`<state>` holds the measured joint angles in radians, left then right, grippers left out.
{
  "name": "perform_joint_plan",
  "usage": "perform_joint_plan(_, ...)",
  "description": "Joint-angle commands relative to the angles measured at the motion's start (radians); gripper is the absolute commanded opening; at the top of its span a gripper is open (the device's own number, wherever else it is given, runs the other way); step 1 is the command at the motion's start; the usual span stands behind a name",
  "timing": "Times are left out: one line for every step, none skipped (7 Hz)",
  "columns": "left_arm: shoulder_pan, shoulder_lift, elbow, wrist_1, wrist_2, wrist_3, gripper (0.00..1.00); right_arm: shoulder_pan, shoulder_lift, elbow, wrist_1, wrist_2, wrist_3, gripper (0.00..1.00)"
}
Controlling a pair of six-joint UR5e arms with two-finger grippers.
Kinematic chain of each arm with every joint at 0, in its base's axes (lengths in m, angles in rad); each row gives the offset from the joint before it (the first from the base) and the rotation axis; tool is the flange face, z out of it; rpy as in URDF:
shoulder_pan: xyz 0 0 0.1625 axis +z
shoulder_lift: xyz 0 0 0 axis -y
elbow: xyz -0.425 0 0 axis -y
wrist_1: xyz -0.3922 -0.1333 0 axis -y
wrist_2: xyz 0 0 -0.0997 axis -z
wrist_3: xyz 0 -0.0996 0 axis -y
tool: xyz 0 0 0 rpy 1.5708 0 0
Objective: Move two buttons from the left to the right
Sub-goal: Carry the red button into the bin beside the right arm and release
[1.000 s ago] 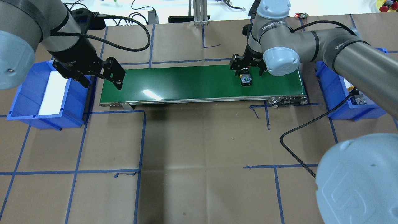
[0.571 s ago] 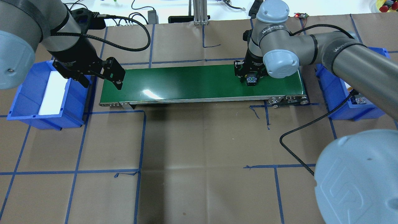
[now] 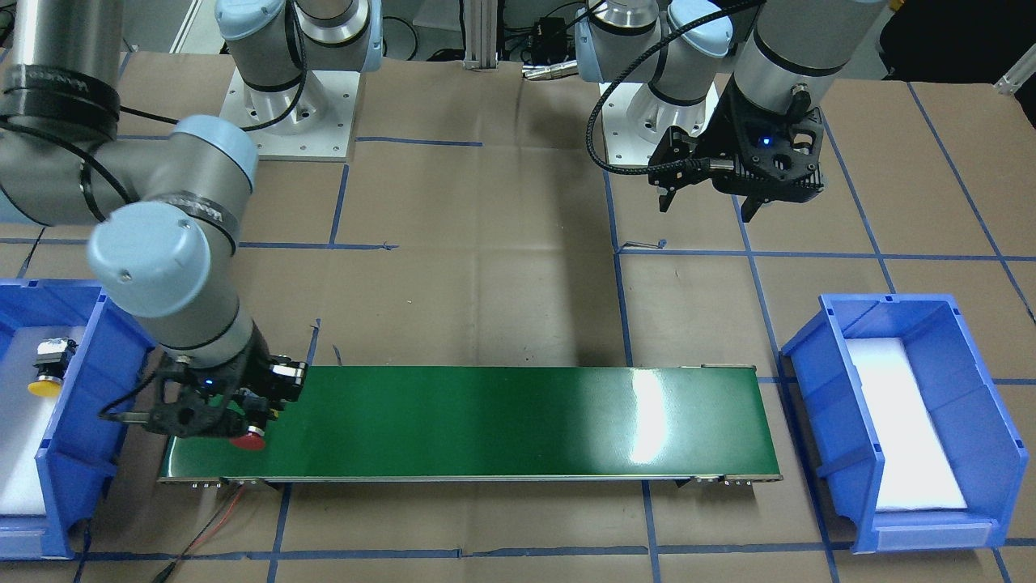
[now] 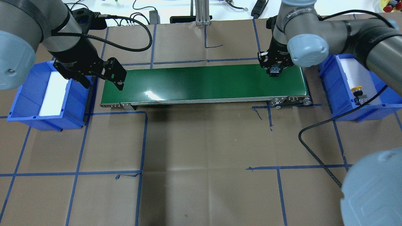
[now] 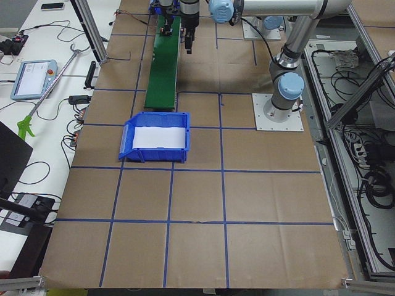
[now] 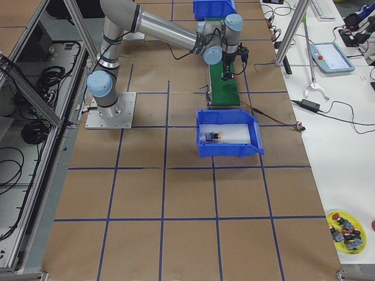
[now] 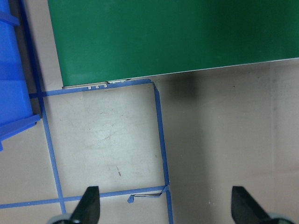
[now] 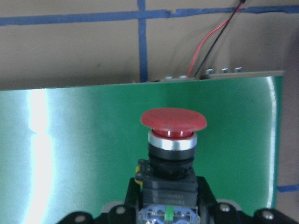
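Observation:
My right gripper (image 4: 275, 69) is shut on the red button (image 4: 276, 71) over the right end of the green conveyor belt (image 4: 194, 81). In the right wrist view the red button (image 8: 174, 123) lies on its side between the jaws, cap pointing at the belt's far edge. The front view shows its red cap (image 3: 248, 441) below the right gripper (image 3: 243, 423). The yellow button (image 4: 357, 89) lies in the right blue bin (image 4: 329, 91), also seen as the yellow button (image 3: 44, 380). My left gripper (image 4: 102, 83) hangs open and empty at the belt's left end.
The left blue bin (image 4: 25, 103) holds only a white pad. A black cable (image 4: 314, 131) loops over the paper by the right arm. An aluminium post (image 4: 201, 12) stands behind the belt. A yellow dish of spare parts (image 6: 345, 231) sits far off.
The right gripper shut on the red button on the belt, and is now moving with it to the right, toward the belt's right end. The left arm has not moved.

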<state>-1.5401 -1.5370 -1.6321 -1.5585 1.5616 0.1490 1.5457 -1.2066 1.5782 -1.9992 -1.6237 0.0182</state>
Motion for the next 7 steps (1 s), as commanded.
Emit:
perform_joint_plan(0.0, 0.0, 0.0, 0.0, 0.0, 0.0, 1.0, -0.14, -0.143, -0.015, 0.072, -0.013, -0.148, 0.06)
perform_joint_plan(0.0, 0.0, 0.0, 0.0, 0.0, -0.002, 1.0, -0.216, -0.178, -0.062, 0.177, -0.01, -0.264, 0.06)
perform_joint_plan(0.0, 0.0, 0.0, 0.0, 0.0, -0.002, 1.0, -0.308, -0.165, -0.09, 0.221, -0.005, -0.405, 0.06)
perform_joint_plan(0.0, 0.0, 0.0, 0.0, 0.0, -0.002, 1.0, -0.406, -0.148, -0.089, 0.215, 0.001, -0.519, 0.06)
perform_joint_plan(0.0, -0.002, 0.0, 0.0, 0.0, 0.0, 1.0, -0.451, -0.081, -0.102, 0.208, 0.002, -0.559, 0.06)
perform_joint_plan(0.0, -0.002, 0.0, 0.0, 0.0, 0.0, 1.0, -0.464, -0.02, -0.122, 0.165, 0.004, -0.622, 0.06)
perform_joint_plan(0.0, -0.002, 0.0, 0.0, 0.0, -0.002, 1.0, -0.466, 0.028, -0.141, 0.137, 0.004, -0.65, 0.06)
